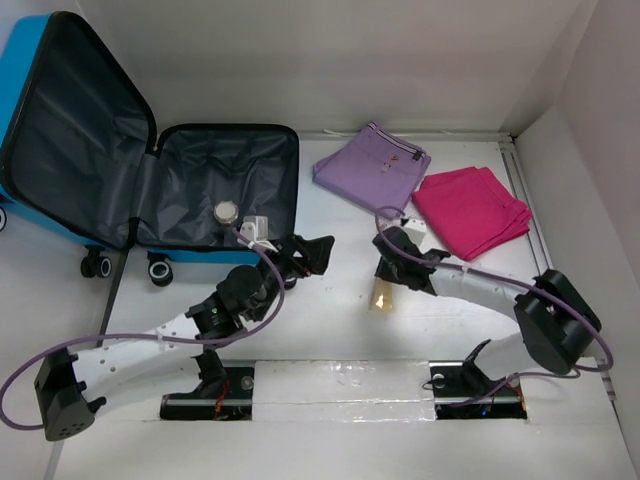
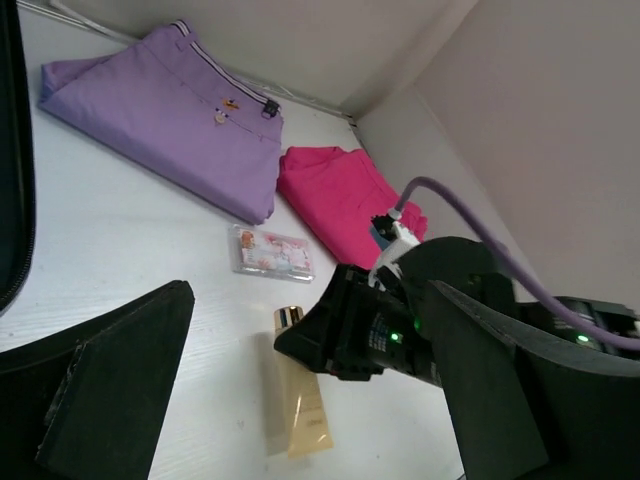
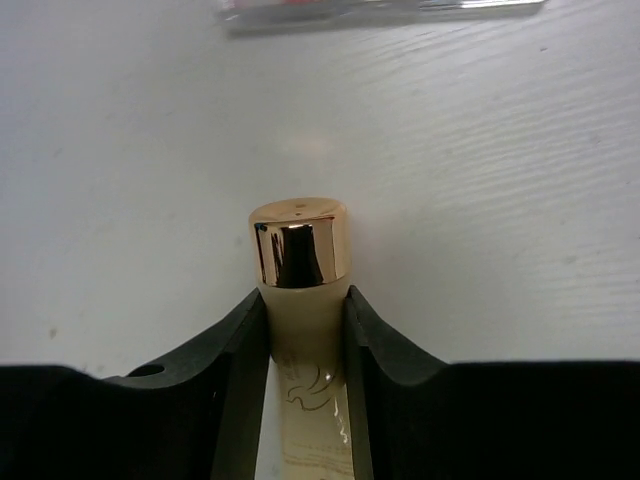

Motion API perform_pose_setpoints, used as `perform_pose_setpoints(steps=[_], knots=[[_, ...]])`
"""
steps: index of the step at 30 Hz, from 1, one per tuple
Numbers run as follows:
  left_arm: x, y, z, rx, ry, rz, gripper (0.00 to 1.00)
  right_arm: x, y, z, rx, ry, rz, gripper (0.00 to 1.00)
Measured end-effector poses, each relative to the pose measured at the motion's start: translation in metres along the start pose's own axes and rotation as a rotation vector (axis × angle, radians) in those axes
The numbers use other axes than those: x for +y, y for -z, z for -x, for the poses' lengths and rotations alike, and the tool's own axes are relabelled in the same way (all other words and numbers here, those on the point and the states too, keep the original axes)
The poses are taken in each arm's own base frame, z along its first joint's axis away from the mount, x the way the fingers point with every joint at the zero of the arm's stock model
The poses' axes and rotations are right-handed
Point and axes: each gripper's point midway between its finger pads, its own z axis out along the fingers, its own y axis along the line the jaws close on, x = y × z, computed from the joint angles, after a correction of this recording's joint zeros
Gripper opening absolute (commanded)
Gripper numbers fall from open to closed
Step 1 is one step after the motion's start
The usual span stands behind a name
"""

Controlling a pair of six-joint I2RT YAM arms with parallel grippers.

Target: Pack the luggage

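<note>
The luggage (image 1: 195, 170) sits open at the rear left of the white surface (image 1: 335, 320). Its lid is raised, showing the blue shell, and its other half lies flat with the dark lining up. In that flat half is a small round pale object (image 1: 227, 211).

The right arm runs from its base out to a bent elbow on the right, then stretches left and tips down toward the middle of the surface. Its right pincer (image 3: 305, 310) grips a cream tube (image 2: 298, 415) just below the gold cap, with a finger pressed against each side. The tube is tilted, its cap end raised off the surface.

The left arm reaches diagonally from the near left toward the centre, ending just beside the luggage's near edge. The left pincer (image 1: 312, 250) is spread wide with nothing in it.

A clear printed packet (image 2: 272, 252) lies just beyond the tube. Farther back are a folded purple garment (image 1: 372, 162) and a folded pink garment (image 1: 470, 210), side by side.
</note>
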Motion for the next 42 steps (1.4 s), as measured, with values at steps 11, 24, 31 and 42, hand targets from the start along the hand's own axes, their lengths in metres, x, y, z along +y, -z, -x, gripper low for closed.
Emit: perform_pose_setpoints(steps=[11, 24, 31, 42], knots=[[-0.001, 0.033, 0.074, -0.205, 0.065, -0.005, 0.94, 0.252, 0.107, 0.111, -0.179, 0.049, 0.612, 0.59], [0.014, 0.001, 0.034, -0.087, -0.101, 0.121, 0.99, 0.244, 0.064, 0.147, -0.185, 0.011, 0.683, 0.4], [-0.011, -0.081, -0.055, 0.172, -0.299, 0.12, 0.97, 0.08, 0.076, 0.17, -0.388, -0.127, 0.414, 0.09], [0.015, -0.105, -0.154, 0.391, -0.34, 0.142, 0.76, -0.049, -0.073, 0.133, -0.116, -0.186, 0.053, 0.0]])
